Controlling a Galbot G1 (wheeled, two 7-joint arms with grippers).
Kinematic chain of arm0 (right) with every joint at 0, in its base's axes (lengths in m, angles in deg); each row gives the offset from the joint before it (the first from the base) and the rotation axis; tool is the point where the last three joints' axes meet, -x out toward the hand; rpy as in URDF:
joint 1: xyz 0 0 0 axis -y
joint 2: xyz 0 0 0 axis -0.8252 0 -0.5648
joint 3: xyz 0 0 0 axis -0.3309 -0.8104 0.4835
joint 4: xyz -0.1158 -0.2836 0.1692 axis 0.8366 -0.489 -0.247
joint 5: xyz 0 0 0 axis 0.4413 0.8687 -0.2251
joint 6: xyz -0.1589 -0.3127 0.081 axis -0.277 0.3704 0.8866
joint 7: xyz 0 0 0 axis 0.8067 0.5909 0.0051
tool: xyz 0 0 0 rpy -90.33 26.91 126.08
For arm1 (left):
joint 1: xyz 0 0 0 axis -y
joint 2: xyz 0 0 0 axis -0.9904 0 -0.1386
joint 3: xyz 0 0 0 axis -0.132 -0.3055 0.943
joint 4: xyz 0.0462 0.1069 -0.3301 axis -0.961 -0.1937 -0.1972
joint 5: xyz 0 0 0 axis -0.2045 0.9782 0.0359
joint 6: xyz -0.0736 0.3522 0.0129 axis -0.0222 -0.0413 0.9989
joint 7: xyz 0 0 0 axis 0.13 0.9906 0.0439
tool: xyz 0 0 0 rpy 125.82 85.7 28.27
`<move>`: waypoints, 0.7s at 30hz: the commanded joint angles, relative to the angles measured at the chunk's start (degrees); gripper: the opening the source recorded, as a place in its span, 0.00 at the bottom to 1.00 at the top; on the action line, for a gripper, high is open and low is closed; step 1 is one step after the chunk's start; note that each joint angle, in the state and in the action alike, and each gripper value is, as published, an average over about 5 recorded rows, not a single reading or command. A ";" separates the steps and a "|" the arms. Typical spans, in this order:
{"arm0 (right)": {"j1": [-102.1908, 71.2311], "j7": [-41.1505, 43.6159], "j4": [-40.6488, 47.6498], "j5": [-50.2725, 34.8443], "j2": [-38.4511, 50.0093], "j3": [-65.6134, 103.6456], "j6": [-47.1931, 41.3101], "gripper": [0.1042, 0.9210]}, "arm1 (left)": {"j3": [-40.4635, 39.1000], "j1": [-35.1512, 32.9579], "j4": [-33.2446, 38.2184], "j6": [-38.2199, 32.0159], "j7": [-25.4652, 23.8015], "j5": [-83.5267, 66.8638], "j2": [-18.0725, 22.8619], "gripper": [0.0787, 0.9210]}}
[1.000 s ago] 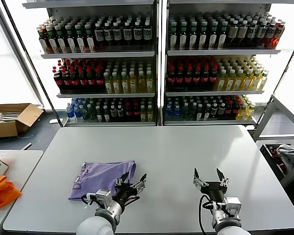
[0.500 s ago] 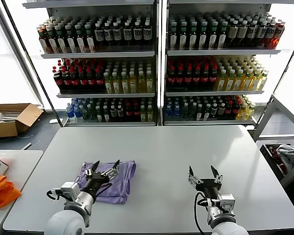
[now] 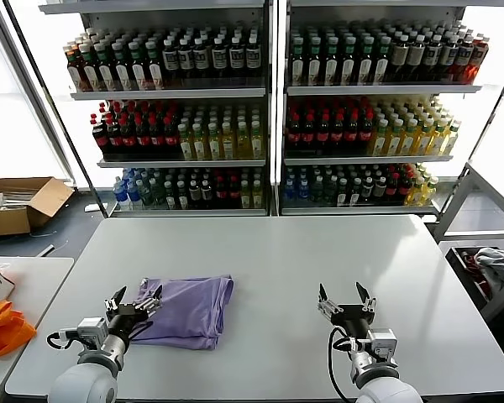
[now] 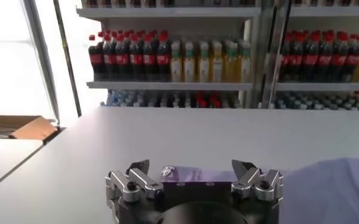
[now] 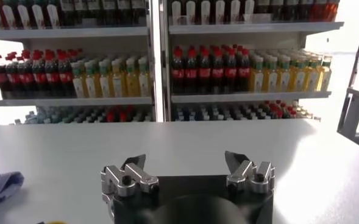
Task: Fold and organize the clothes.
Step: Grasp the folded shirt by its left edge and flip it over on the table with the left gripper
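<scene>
The worktop (image 3: 319,252) filled the lower half of the head view, with shelves of bottles (image 3: 260,109) across the top. On the worktop, at lower left, lay the T-shirt (image 3: 189,306), folded into a compact lavender block; a loose edge at its near side looked not quite flat.

The left claw (image 3: 134,300) stood at the left edge of the T-shirt, with its jaws wide open and nothing between them. In the left wrist view the left claw (image 4: 194,175) showed empty, and the T-shirt (image 4: 331,192) lay at the lower right of that picture. The right claw (image 3: 344,297) waited at lower center-right, well apart from the T-shirt, also spread open and empty.

The main risk, in my judgement, was the left claw: it was so near the fold that a low sideways move could catch the fabric and drag the layers open. A second risk was that a push from this side would slide the whole block across the smooth worktop instead of tidying it. The soft cotton could also spring back at the loose edge if nobody pressed it.
</scene>
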 commanded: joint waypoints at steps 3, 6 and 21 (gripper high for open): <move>0.05 -0.03 0.10 0.03 -0.06 -0.21 0.09 0.88 | 0.81 -0.37 -3.65 0.20 -1.91 0.61 -1.30 0.88; -0.04 -0.03 0.16 0.10 -0.19 -0.30 0.14 0.88 | 0.80 -0.24 -4.22 0.55 -2.34 -0.40 -1.42 0.88; -0.05 0.03 0.22 0.14 -0.17 -0.22 0.14 0.88 | 2.17 1.65 -7.04 3.72 -2.33 -11.51 -2.05 0.88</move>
